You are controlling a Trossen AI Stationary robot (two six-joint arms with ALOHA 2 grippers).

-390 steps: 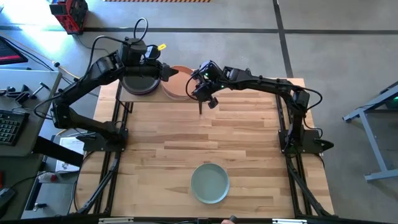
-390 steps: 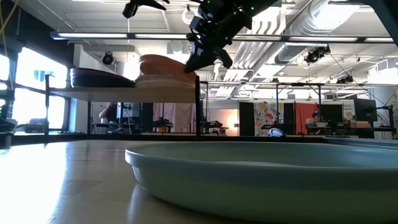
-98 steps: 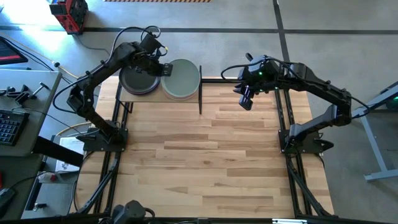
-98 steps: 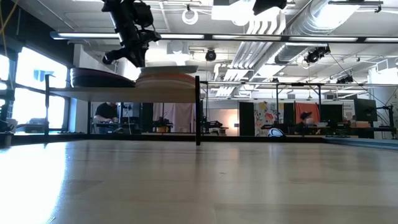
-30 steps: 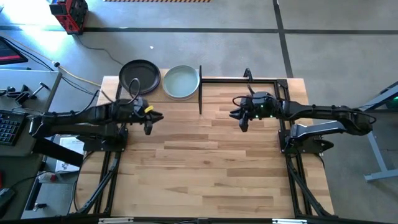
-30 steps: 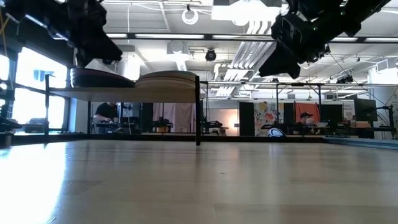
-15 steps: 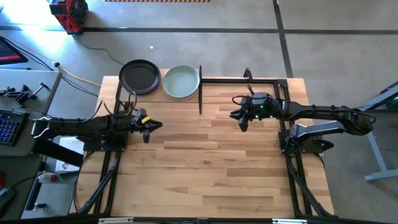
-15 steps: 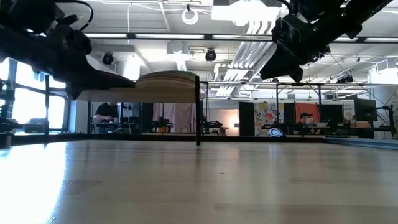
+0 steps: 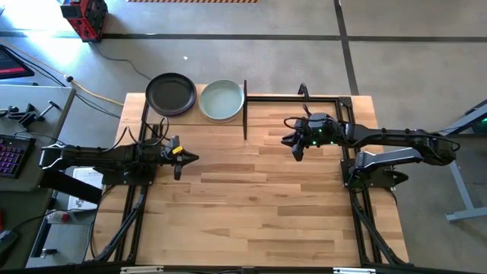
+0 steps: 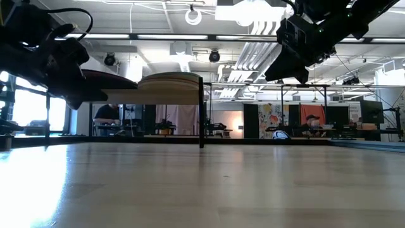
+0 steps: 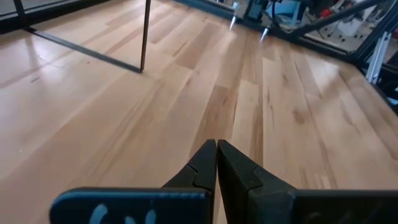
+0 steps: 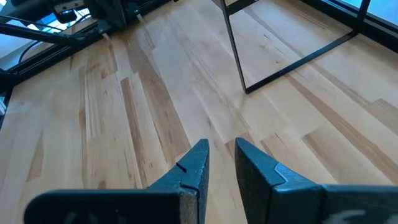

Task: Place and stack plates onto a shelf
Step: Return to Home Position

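Black plate (image 9: 170, 93) and sage plate (image 9: 222, 100) top two stacks on shelf (image 10: 171, 97)

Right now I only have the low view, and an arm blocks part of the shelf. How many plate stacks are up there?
Observer: Two, side by side on the shelf. From above, a black plate tops one and a pale green plate tops the other.
Operator: Is either gripper carrying a plate?
Observer: No. The wrist views show the left gripper shut on nothing and the right gripper slightly open and empty.
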